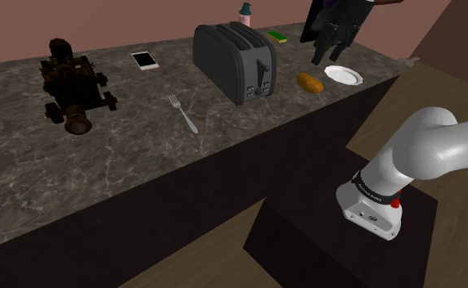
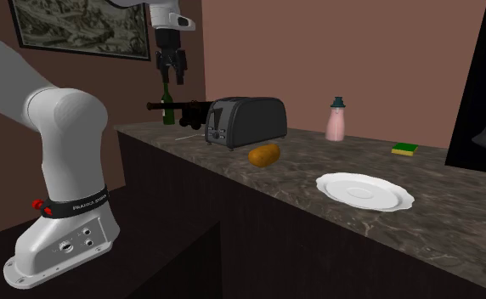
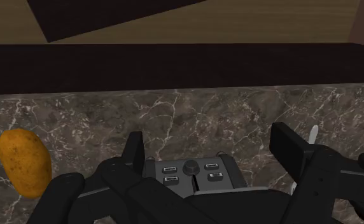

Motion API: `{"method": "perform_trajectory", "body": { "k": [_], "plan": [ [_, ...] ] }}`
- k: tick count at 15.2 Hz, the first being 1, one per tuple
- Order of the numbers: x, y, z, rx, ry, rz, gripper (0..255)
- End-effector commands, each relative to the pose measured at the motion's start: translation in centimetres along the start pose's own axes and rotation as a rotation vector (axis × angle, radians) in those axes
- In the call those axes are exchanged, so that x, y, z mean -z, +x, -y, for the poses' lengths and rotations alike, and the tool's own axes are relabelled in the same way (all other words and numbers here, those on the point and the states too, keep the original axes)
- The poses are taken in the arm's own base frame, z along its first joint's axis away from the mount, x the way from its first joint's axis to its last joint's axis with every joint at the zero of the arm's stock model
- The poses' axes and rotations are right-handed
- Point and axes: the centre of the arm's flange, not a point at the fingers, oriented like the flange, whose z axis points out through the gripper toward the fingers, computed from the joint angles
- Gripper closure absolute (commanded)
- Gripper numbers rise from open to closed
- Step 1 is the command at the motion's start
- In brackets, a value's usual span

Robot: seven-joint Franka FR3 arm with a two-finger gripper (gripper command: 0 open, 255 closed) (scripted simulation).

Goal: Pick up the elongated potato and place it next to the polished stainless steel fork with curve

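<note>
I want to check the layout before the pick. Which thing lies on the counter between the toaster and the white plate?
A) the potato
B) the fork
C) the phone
A: the potato lies between the toaster and the plate, while the fork and the phone lie on the toaster's other side.
</note>
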Motion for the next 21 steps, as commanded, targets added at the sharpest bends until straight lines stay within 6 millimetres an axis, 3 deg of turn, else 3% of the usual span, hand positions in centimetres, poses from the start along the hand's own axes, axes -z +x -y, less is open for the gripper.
{"method": "perform_trajectory", "body": {
  "k": [1,21],
  "plan": [
    [0.0,0.0,0.0,0.000,0.000,0.000,0],
    [-13.1,12.7,-17.9,-0.038,-0.096,0.020,0]
  ]
}}
